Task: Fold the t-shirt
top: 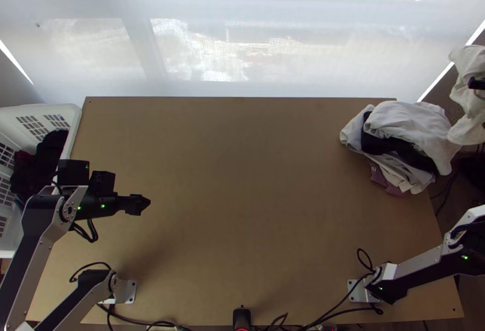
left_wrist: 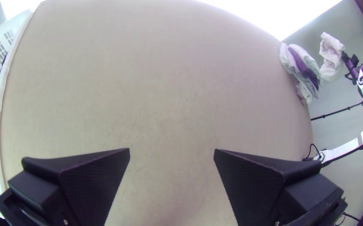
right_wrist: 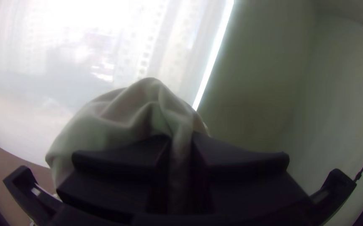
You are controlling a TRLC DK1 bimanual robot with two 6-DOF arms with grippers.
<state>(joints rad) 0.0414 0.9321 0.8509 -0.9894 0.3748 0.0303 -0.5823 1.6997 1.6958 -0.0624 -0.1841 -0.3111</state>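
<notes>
In the top view my left gripper (top: 138, 204) hangs over the table's left part; in the left wrist view the same gripper (left_wrist: 172, 152) stands open, bare table between its fingers. My right gripper (top: 476, 83) is at the top view's right edge, beyond the table, with a bunched white cloth (top: 470, 97) hanging from it. The right wrist view has this gripper (right_wrist: 180, 146) shut on a gathered fold of the white cloth (right_wrist: 127, 111). Whether that cloth is a t-shirt I cannot tell.
A heap of white, grey and dark clothes (top: 406, 134) lies at the table's far right corner, with a mauve piece (top: 385, 180) under it. A white basket (top: 74, 126) with dark clothes (top: 51, 149) stands at the left. Cables (top: 339, 300) run along the near edge.
</notes>
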